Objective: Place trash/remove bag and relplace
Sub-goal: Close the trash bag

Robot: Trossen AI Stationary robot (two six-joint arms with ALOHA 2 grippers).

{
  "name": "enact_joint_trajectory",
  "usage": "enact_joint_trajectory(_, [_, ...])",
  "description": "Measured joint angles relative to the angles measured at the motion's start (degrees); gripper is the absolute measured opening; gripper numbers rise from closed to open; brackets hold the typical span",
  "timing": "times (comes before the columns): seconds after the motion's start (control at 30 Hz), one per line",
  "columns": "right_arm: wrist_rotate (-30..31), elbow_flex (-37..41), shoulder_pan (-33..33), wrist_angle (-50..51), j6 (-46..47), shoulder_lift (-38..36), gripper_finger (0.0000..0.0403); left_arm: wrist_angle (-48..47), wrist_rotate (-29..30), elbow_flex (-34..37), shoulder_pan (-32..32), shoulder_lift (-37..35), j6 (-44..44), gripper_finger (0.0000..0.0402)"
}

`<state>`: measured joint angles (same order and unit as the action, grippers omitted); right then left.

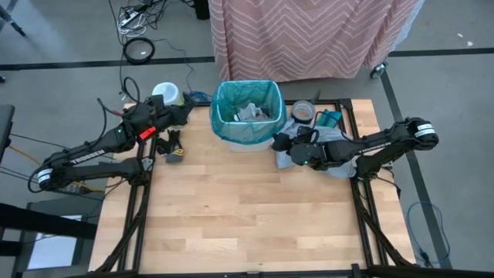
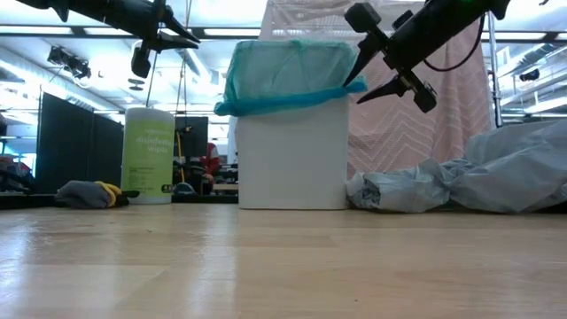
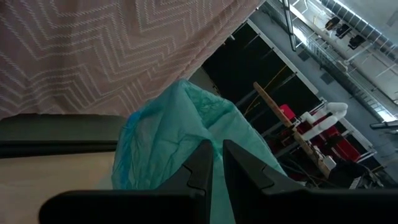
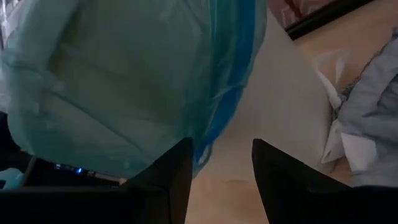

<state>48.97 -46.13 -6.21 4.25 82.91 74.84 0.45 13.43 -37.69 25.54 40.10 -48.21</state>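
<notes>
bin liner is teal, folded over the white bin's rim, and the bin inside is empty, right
Not quite. The teal bin liner is folded over the white bin's rim, but the bin is not empty: the high view shows pale litter lying inside it.

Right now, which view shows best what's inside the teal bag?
The high view: it looks straight down into the teal bag, showing pale trash inside. The low view shows only its outside; both wrist views show just its folded rim.

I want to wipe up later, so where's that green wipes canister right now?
In the high view the wipes canister stands at the table's far left corner, left of the white bin, beside the left gripper.
</notes>
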Motion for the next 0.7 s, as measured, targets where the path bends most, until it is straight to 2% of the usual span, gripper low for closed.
enact_joint_trajectory(0.17, [1.12, 0.0, 0.74, 0.27, -1.01, -0.44, 0.0152, 0.0, 0.0, 0.0, 0.0, 0.0, 0.08, 0.0047])
enact_joint_trajectory(0.37, [-0.74, 0.0, 2.28, 0.26, -1.6, -0.45, 0.0131, -0.02, -0.01, 0.0, 0.0, 0.0, 0.13, 0.0047])
enact_joint_trajectory(0.47, [-2.49, 0.0, 2.68, 0.27, -2.13, -0.45, 0.0101, -0.04, -0.02, 0.0, 0.0, 0.0, 0.13, 0.0047])
enact_joint_trajectory(0.63, [-2.52, 0.0, 2.68, -0.15, -2.22, -0.45, 0.0021, -0.07, -0.02, 0.0, 0.0, 0.0, 0.15, 0.0047])
enact_joint_trajectory(0.7, [-2.54, 0.0, 2.54, -0.94, -3.22, -0.45, 0.0006, -0.09, -0.02, 0.0, 0.0, 0.0, 0.17, 0.0047])
